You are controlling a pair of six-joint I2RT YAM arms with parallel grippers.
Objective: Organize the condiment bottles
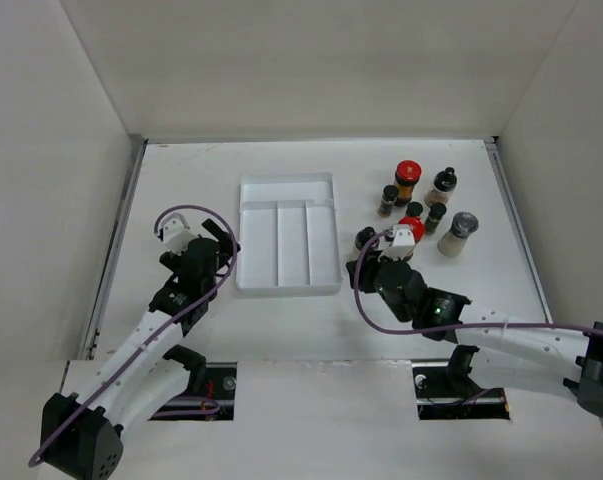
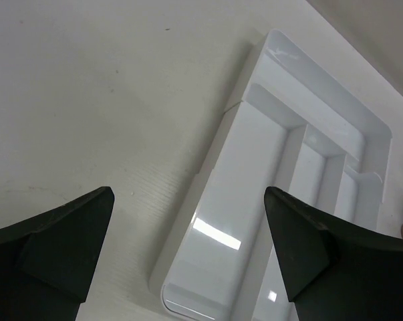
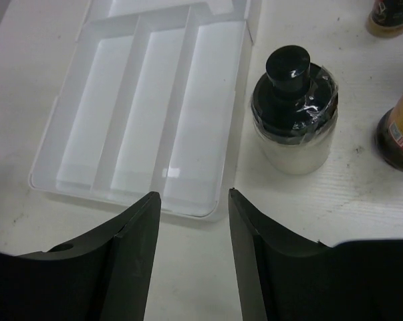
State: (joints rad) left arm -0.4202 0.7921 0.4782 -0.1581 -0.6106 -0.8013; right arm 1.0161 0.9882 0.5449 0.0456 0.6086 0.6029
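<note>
White table (image 1: 181,180) w/ tray (image 1: 286,180), bottles (image 1: 406,180); white walls (image 1: 311,60).

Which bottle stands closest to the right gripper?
The pale bottle with the black cap and clear wrap, beside the white tray. It stands just ahead of the right gripper; the other bottles are farther off.

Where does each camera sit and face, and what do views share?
Top external: high behind the robot, looking down at the white table; left arm and right arm showing.
Left wrist: above the open left end effector, facing the white three-compartment plastic tray.
Right wrist: behind the right end effector, facing tray and black-capped clear bottle.
Shared: the tray, in all three.
</note>
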